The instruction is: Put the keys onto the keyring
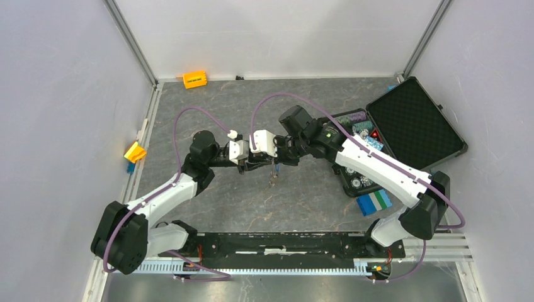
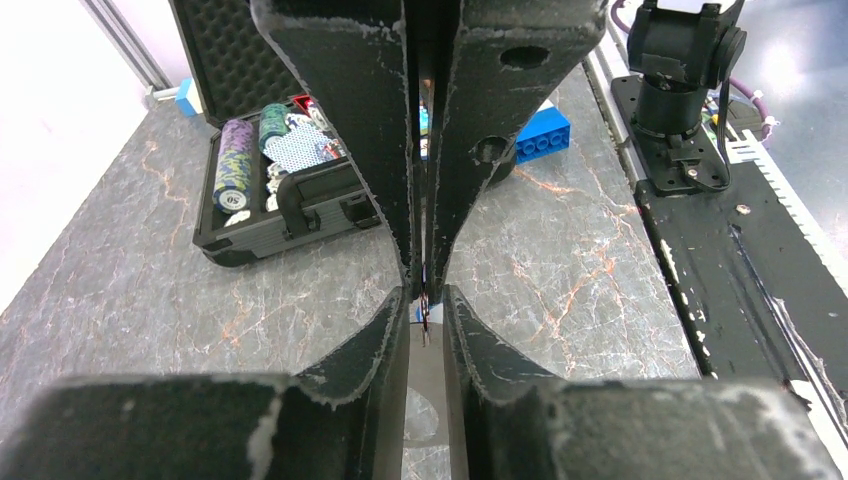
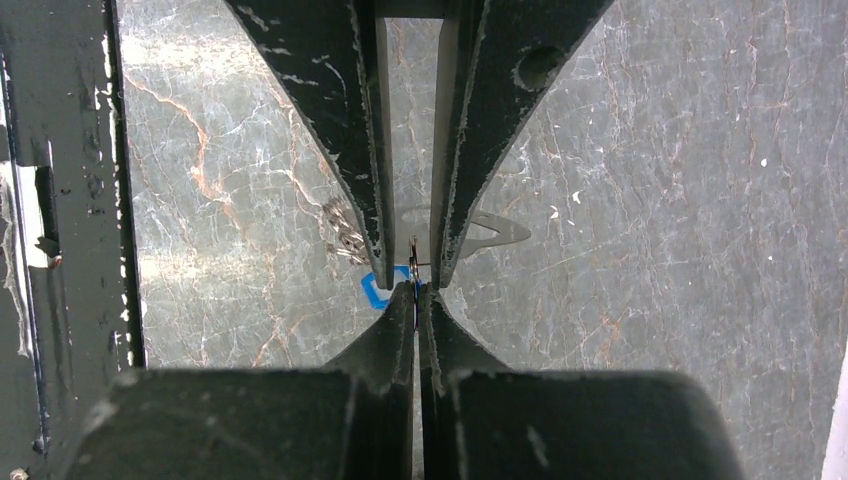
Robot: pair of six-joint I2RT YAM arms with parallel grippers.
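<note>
Two grippers meet tip to tip. The right gripper (image 3: 413, 292), nearly closed, appears to pinch the keys (image 3: 346, 240) at the blue tag (image 3: 372, 292). The left gripper (image 2: 427, 298) shows a narrow gap; the keyring (image 3: 495, 230) sits just beyond it (gripped or not, I cannot tell). Step: threading. Next: align key with ring opening.

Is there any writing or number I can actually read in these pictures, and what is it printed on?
"50": on the end chip of the poker chip stack lying in the open case.
The markings on the other chips in the case are too blurred to read.
The orange block is too small to read.
</note>
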